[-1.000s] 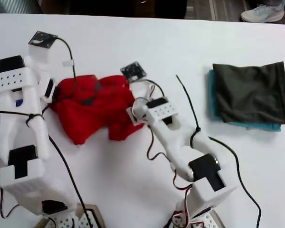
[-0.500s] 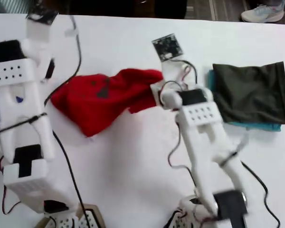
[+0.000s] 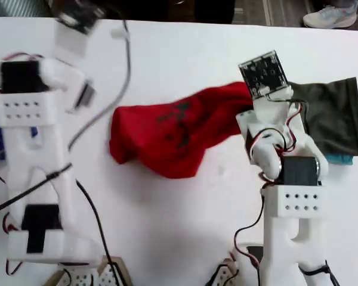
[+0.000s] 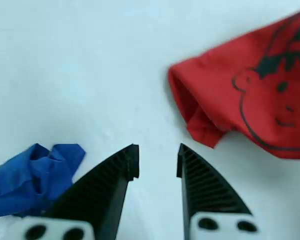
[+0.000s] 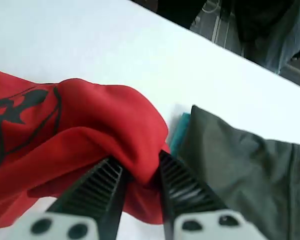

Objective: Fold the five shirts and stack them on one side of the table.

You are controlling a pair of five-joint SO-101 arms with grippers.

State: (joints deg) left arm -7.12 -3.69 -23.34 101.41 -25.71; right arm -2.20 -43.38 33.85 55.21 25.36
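Four shirts on my white table [image 3: 185,59]: one red, one dark, one teal, one blue.
My right gripper [image 5: 139,169] has its fingers pinched tight on one end of the red shirt [image 3: 173,134], just beside the folded dark shirt [image 3: 334,119] at 3 o'clock, which lies on the teal shirt [image 3: 340,159]. My left gripper [image 4: 156,157] has its fingers a little apart and holds nothing. The blue shirt [image 4: 30,175] is crumpled at 9 o'clock. White table shows from the red shirt to the 12 o'clock edge.

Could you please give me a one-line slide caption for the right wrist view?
Right gripper pinches the red shirt beside the folded dark shirt.
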